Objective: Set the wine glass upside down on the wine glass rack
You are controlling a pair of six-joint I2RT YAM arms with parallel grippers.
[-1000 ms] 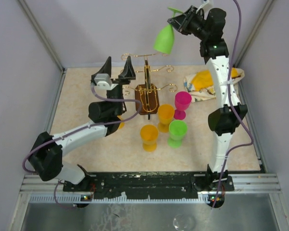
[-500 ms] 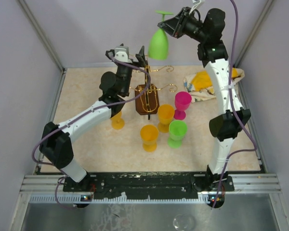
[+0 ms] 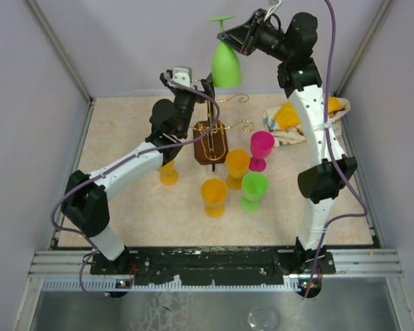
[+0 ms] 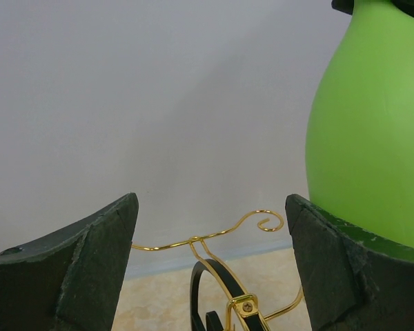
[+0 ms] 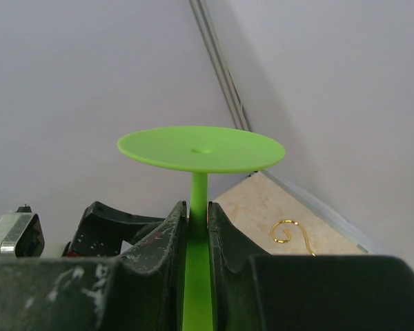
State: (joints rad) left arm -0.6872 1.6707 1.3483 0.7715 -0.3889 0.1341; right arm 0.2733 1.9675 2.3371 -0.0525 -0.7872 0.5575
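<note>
Two arms at the rack; glass inverted, not yet hung.

Spare cups (image 3: 214, 196) stand nearest, and behind them the wine glass rack (image 3: 210, 134) stands upright. The left gripper (image 3: 190, 83) sits at its top wires with jaws wide apart and holding nothing, probably ready to steady it. Farthest and highest, the right gripper (image 5: 197, 219) is clamped on the stem of the green wine glass (image 3: 225, 65), foot up, so the foot can likely slide onto a wire arm.

Top camera looks down from above the near edge, whole table (image 3: 165, 221) in view. Wrist cameras sit close, facing the walls; both share the glass (image 4: 366, 138) and a rack (image 4: 221, 238) curl.
</note>
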